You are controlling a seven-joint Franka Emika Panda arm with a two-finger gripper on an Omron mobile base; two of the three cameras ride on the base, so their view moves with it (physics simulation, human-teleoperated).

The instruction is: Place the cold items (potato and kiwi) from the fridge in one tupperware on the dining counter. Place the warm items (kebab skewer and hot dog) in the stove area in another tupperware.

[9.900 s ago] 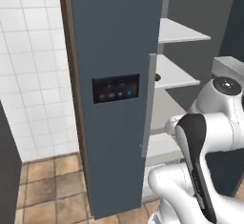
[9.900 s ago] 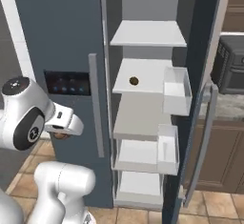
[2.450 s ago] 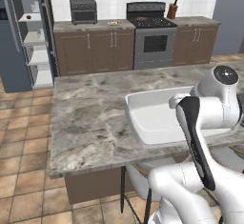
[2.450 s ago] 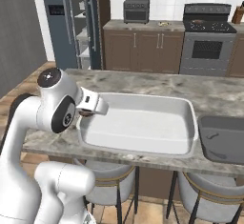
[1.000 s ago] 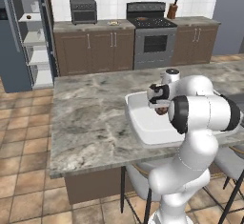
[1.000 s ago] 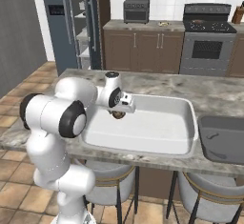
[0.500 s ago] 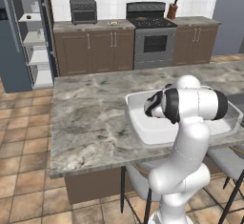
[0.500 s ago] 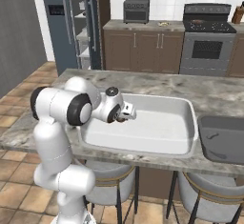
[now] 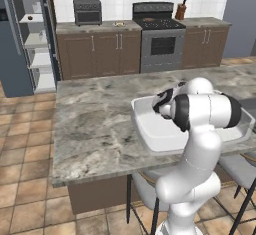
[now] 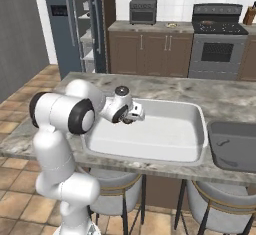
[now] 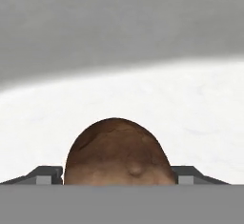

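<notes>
over the last second the hand has only shifted slightly inside the white tupperware (image 10: pixel 150 151) on the dining counter (image 9: pixel 95 129), and the gripper (image 10: pixel 131 116) now sits low inside the tub's near-left corner. a few seconds back the hand was parked above the counter edge; ten seconds back the base stood at the open fridge (image 9: pixel 20 34). the whole scene shift between those views is camera travel, not object movement.

the potato (image 11: pixel 117 154) appears in the hand view between the two finger tips, close over the tub's white floor. the tips (image 11: pixel 45 174) stand out to either side of it with a little space showing, so the jaws look wide and parting rather than clamped. whether either pad still touches the skin cannot be told, as the contact line is hidden at the bottom of that view. in the base views the wrist hides the potato.

judgement: this is the release of the first cold item into its tub. the kiwi remains to be fetched from the fridge. the dark second tupperware (image 10: pixel 234 146) lies just beside the white one, for the warm items from the stove (image 10: pixel 216 29) area.
</notes>
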